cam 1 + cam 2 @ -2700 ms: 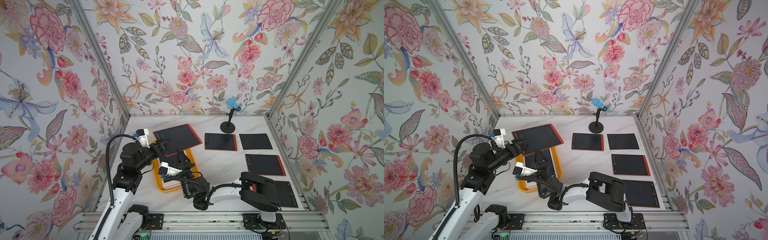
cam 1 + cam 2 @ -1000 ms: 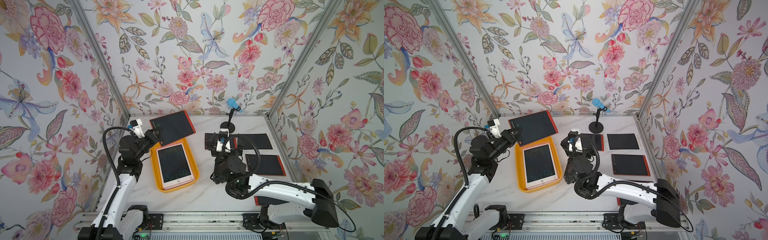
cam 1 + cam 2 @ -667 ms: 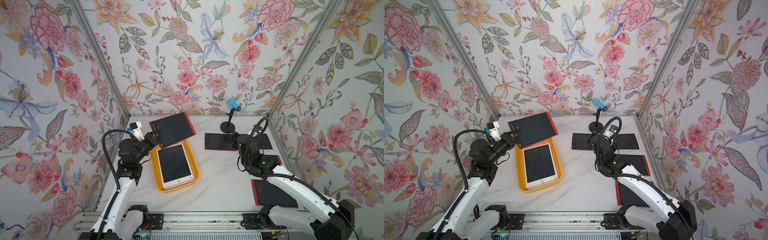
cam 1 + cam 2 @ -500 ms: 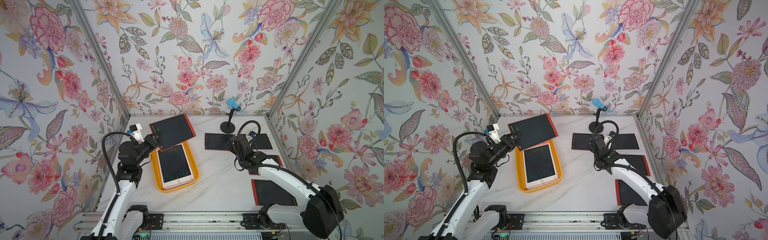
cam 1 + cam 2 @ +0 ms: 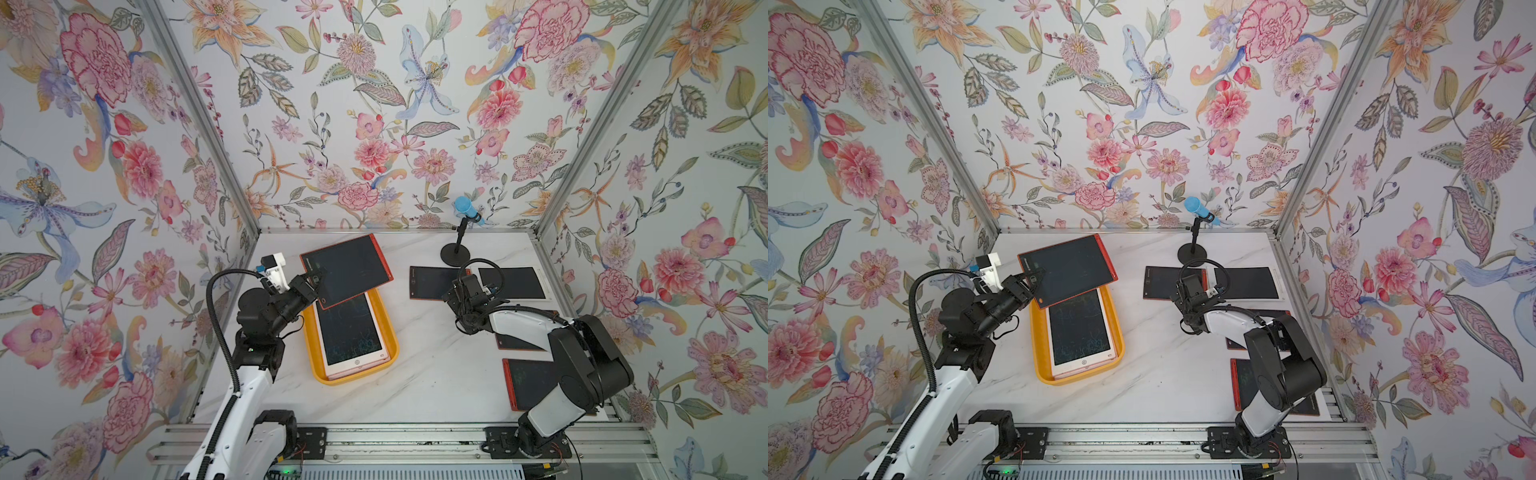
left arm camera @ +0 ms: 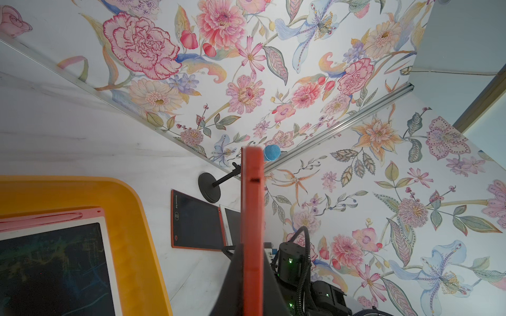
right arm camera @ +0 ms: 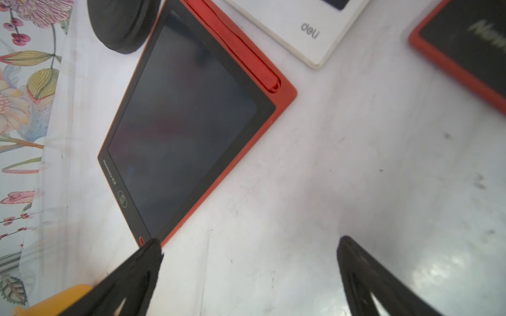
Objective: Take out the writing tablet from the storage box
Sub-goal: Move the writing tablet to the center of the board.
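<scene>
Table: white marble top (image 5: 432,374).
Storage box: yellow-orange (image 5: 320,374), by the left arm, with a pink-edged tablet (image 5: 353,332) flat inside.
Writing tablet: red-framed (image 5: 347,270), lifted and tilted above the box's far end.
Left gripper: (image 5: 315,281) clamped on the writing tablet's edge.
Right gripper: (image 7: 249,246) jaws wide, nothing between them, low over bare table.

**Table layout by the clock**

From the table (image 5: 432,374) centre, the storage box (image 5: 391,338) sits at 9 o'clock, a writing tablet (image 5: 351,328) flat inside. A raised writing tablet (image 5: 347,270) overhangs its far end, at 11. The microphone stand (image 5: 455,254) is at 1; other tablets (image 5: 430,282) lie from 1 to 4.
</scene>
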Motion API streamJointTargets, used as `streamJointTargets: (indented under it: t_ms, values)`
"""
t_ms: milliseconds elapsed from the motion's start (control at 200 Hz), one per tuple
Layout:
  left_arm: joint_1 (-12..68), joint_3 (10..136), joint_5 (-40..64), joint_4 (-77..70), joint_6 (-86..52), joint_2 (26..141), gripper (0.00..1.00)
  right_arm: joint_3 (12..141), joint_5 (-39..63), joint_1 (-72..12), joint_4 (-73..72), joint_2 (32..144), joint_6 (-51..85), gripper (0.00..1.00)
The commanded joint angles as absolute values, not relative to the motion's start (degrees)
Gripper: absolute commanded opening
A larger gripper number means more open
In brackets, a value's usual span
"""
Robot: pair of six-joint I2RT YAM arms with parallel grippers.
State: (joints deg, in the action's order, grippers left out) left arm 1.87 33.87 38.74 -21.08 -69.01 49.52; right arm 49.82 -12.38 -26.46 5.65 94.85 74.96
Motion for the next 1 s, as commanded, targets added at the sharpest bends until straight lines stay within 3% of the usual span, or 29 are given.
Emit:
streamJointTargets:
  t_ms: [0,545,996]
  values:
    - [1.6,33.3,40.0,-23.6,-68.6,49.8,0.00,51.1,-11.5,-25.7,1.8,96.6,78.2,1.00]
    - [1.6,33.0,39.3,-24.8,-67.9,53.3,0.00,52.6,-11.4,-22.3,-7.9,109.2,78.9,1.00]
    - [1.6,33.7,38.8,-24.9,-67.5,54.9,0.00,55.7,-10.3,-21.1,-9.5,113.4,77.5,1.00]
